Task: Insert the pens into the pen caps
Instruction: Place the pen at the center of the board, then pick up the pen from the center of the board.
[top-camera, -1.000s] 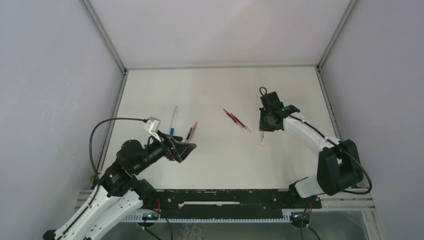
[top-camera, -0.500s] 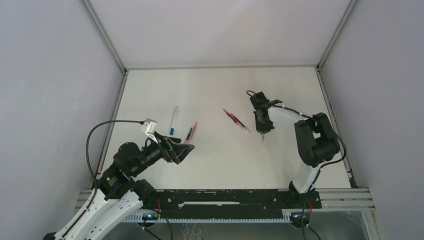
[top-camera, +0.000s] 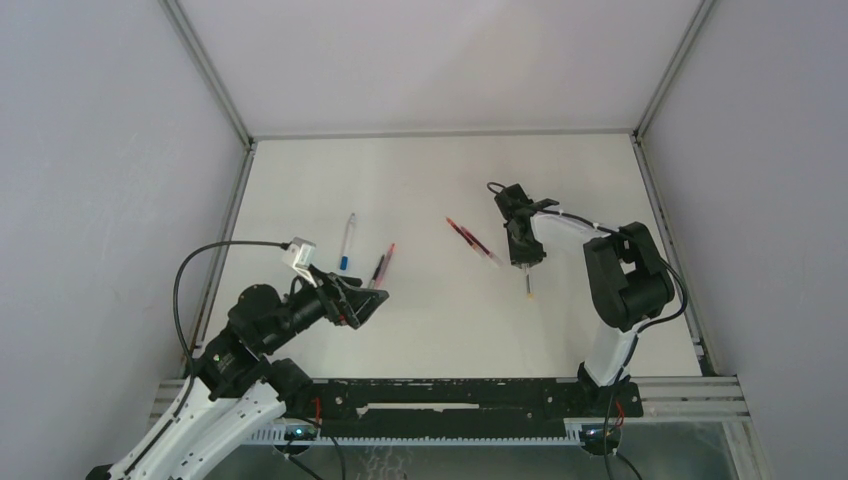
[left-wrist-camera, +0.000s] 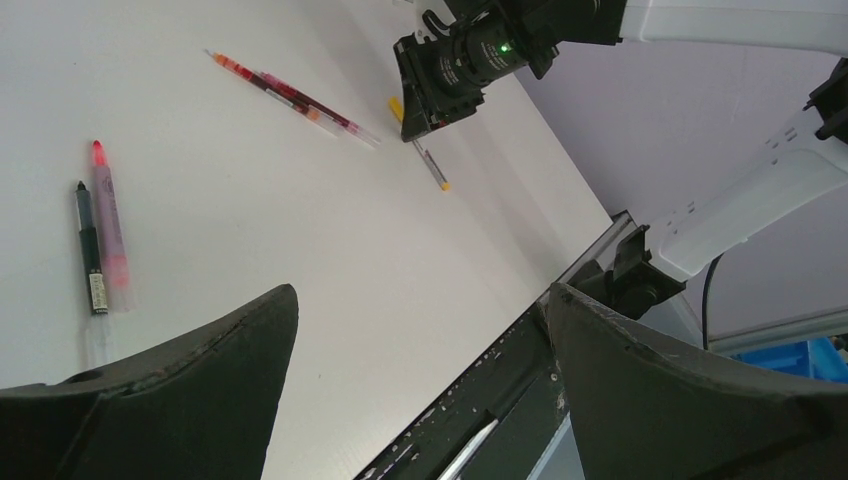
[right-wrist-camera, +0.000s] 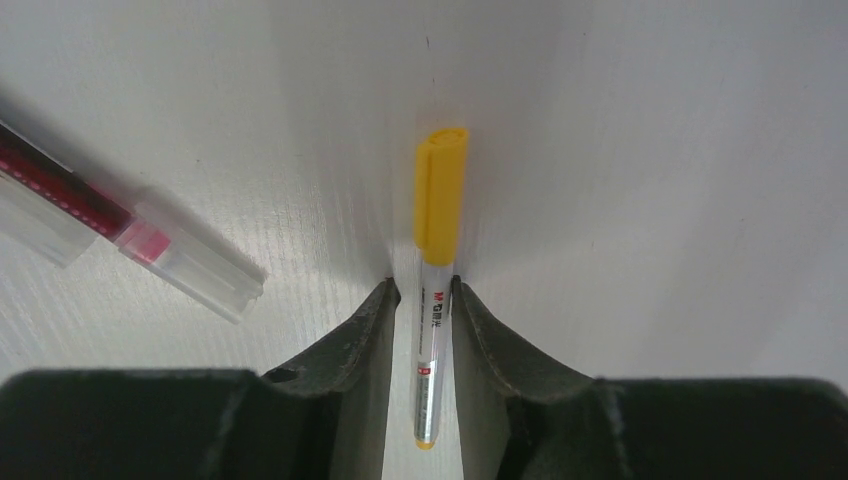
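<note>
White table (top-camera: 420, 330). Yellow pen (right-wrist-camera: 435, 310), cap (right-wrist-camera: 441, 190) on, lies between right claw (right-wrist-camera: 422, 288) jaws, parted a little, not squeezing. Left claw (left-wrist-camera: 422, 295) wide open, holds nothing. Risk: 1 finger rubs pen as claw lifts, pen rolls into red pens (top-camera: 473, 240) close by.

At the left edge of the right wrist view, the red pen (right-wrist-camera: 150, 243) is cut off by the frame. In the top view, the upper part of the yellow pen (top-camera: 528, 288) is hidden beneath the right gripper (top-camera: 526, 262), and caps are too small to be told from barrels. At lower left of the left wrist view, the black pen (left-wrist-camera: 88, 240) is partly covered by a finger (left-wrist-camera: 200, 370) of the left gripper (left-wrist-camera: 420, 295).
</note>
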